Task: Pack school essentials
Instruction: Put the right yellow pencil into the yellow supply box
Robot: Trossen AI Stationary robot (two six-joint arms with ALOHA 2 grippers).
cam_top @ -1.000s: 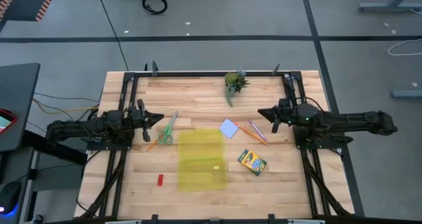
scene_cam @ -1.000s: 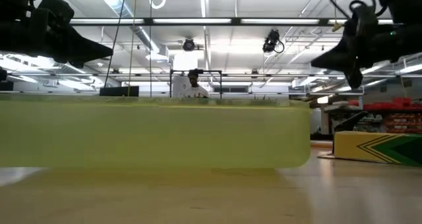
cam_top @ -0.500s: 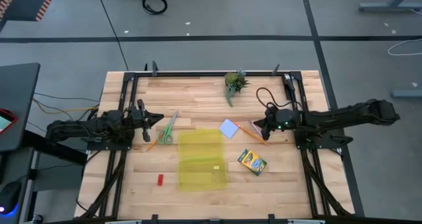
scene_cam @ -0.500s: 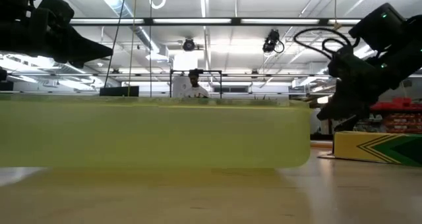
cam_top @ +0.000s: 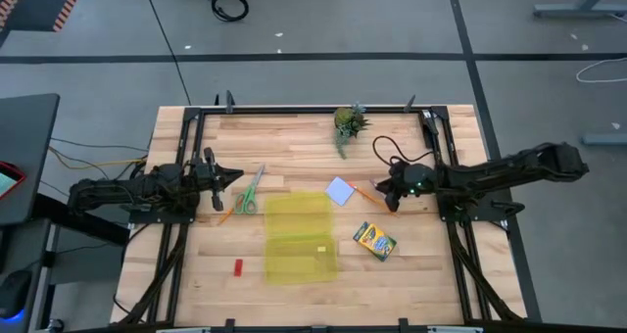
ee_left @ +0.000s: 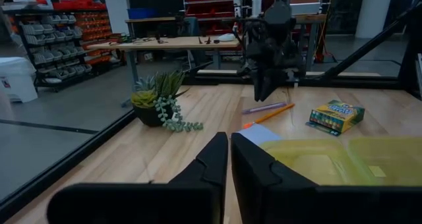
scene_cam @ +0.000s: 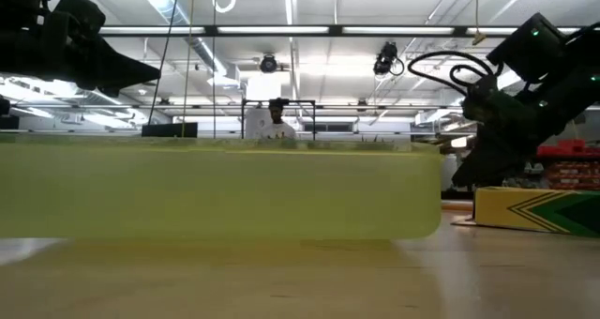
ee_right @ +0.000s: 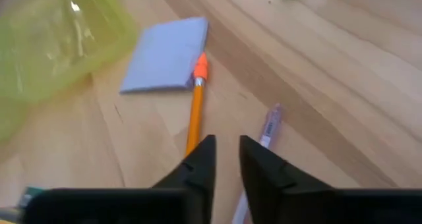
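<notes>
Lower than before, the right gripper [ee_right: 225,159] hangs nearly closed and empty, the orange pencil [ee_right: 195,112] and purple pen [ee_right: 266,130] just ahead; the left gripper [ee_left: 229,159] waits closed.

Pale wood-plank table [cam_top: 294,142], smooth; translucent glossy plastic case [cam_top: 299,237]; matt paper note pad [ee_right: 166,55].

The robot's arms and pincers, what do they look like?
Both arms are dark, jointed and slim. The right arm carries a looping black cable and a small green light near its wrist. The left pincer and right pincer each have two black, wedge-shaped fingers. No other markings show.
</notes>
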